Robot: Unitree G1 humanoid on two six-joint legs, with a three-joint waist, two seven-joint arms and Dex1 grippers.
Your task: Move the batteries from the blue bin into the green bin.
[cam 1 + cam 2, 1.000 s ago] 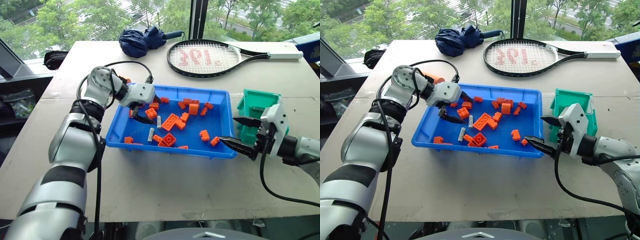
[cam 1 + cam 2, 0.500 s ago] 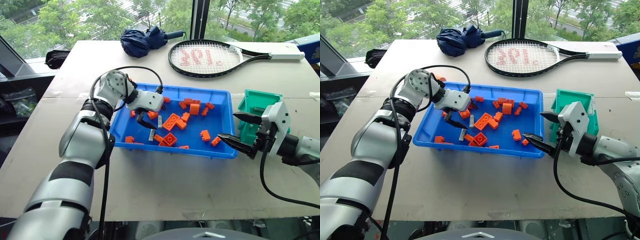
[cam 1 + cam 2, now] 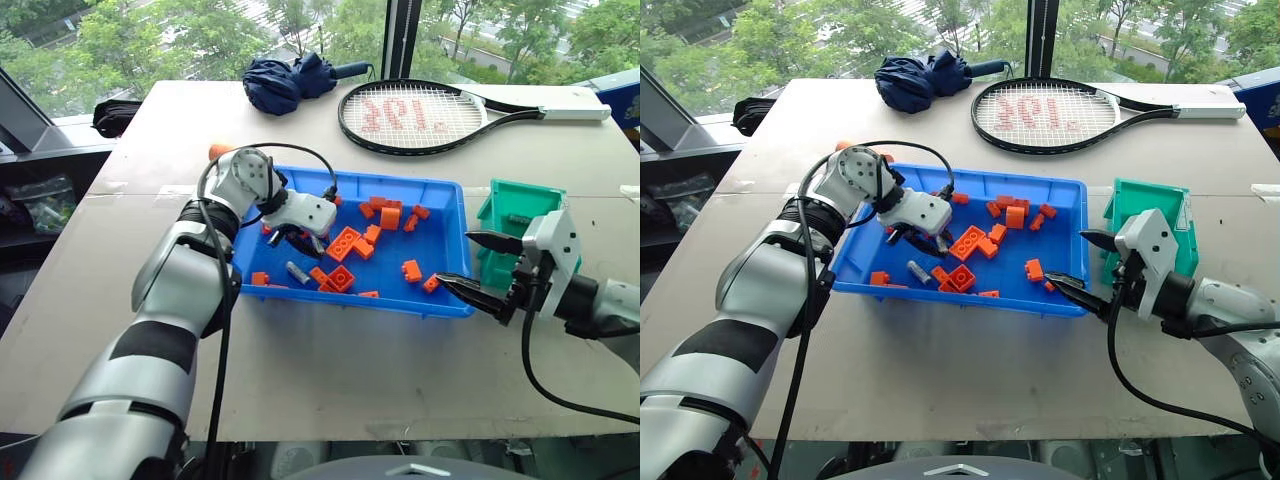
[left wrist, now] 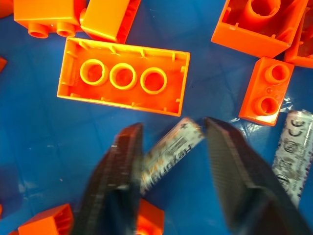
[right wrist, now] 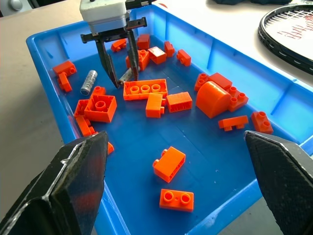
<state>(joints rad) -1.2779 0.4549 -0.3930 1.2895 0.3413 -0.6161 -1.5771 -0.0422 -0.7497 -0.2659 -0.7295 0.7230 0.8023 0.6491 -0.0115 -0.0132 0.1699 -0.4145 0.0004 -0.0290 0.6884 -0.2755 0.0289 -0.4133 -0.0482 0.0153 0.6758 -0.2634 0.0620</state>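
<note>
Now, inside the blue bin (image 3: 447, 240), the left gripper (image 4: 168, 161) is seen pointing steeply down with a battery (image 4: 168, 152) lying between its two fingers (image 4: 117, 176). In the left wrist view the battery's long axis runs slantwise across the gap, one end near each finger, so that the cylinder is taken at an angle and not squarely across its middle. The fingers appear drawn in upon it, and the grip is judged to be closed on the battery, though contact on the far finger cannot be confirmed from the blurred outline. A second battery (image 4: 292, 152) lies just beside the outer finger, untouched, and a long orange brick (image 4: 123, 76) lies just past the fingertips, apart from them. In the right wrist view the same pair of fingers is shown nearly together at the end of that brick, with another battery (image 5: 88, 82) loose nearby on the bin floor.

The green bin (image 3: 510, 215) stands on the desk (image 3: 330, 370) just beside the blue bin's right end, on the far side from the held battery. The right gripper (image 3: 478, 268) is the nearer one to it; its fingers are spread wide, with nothing between them, at the blue bin's right front corner. The coming move is judged to be a lift clear of the bricks, followed by a carry across the length of the blue bin toward the green bin, during which a slanted grip could let the battery swivel or slip.
</note>
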